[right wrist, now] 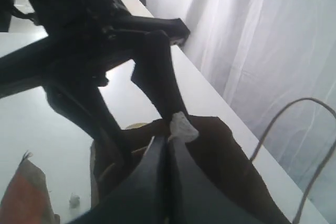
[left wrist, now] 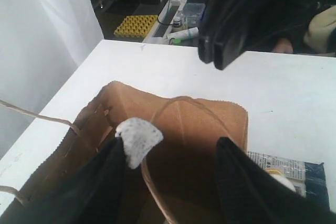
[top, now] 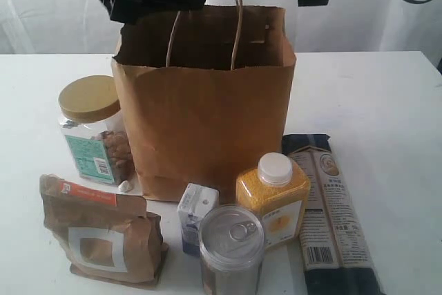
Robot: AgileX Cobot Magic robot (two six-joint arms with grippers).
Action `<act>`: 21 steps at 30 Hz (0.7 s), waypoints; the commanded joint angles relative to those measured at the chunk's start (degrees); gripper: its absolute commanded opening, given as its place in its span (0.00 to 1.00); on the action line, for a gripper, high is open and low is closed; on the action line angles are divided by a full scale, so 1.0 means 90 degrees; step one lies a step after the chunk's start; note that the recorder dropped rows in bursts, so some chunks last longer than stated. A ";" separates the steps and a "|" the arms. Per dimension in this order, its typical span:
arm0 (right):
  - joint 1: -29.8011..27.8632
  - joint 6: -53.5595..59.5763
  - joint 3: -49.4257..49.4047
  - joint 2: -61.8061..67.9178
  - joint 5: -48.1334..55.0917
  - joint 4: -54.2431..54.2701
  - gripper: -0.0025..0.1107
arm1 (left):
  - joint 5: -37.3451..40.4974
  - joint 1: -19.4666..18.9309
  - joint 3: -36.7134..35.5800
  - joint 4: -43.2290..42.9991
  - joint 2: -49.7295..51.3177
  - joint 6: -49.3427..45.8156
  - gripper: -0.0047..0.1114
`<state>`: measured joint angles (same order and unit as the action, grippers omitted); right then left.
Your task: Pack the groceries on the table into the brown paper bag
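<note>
Left pincer (left wrist: 176,148) hangs open above the left side of the brown paper bag (top: 207,122); right pincer (right wrist: 167,148), up high, is shut tight.

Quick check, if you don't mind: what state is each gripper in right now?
Left gripper: open, jaws apart above the brown paper bag, gripping nothing.
Right gripper: closed, empty.

One camera sits near, looking down at an angle across the tabletop (top: 387,88) at the brown paper bag (top: 207,122). Both wrist cameras look down on its open top from close above.
</note>
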<state>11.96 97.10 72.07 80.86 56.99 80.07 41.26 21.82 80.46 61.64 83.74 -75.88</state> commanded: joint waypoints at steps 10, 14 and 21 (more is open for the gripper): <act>0.0104 0.0519 -0.0170 0.0298 -0.0081 0.0738 0.32 | 0.0061 0.0017 0.0032 0.0396 -0.0038 -0.0281 0.52; 0.0230 0.0547 -0.0170 0.0419 -0.0127 0.0751 0.32 | 0.0061 0.0017 0.0032 0.0426 -0.0038 -0.0281 0.52; 0.0457 0.0914 -0.0170 0.0449 -0.0218 0.0889 0.32 | 0.0061 0.0017 0.0032 0.0424 -0.0038 -0.0299 0.52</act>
<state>15.36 103.55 70.75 84.78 55.73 86.85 41.26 21.82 80.46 63.41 83.74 -78.22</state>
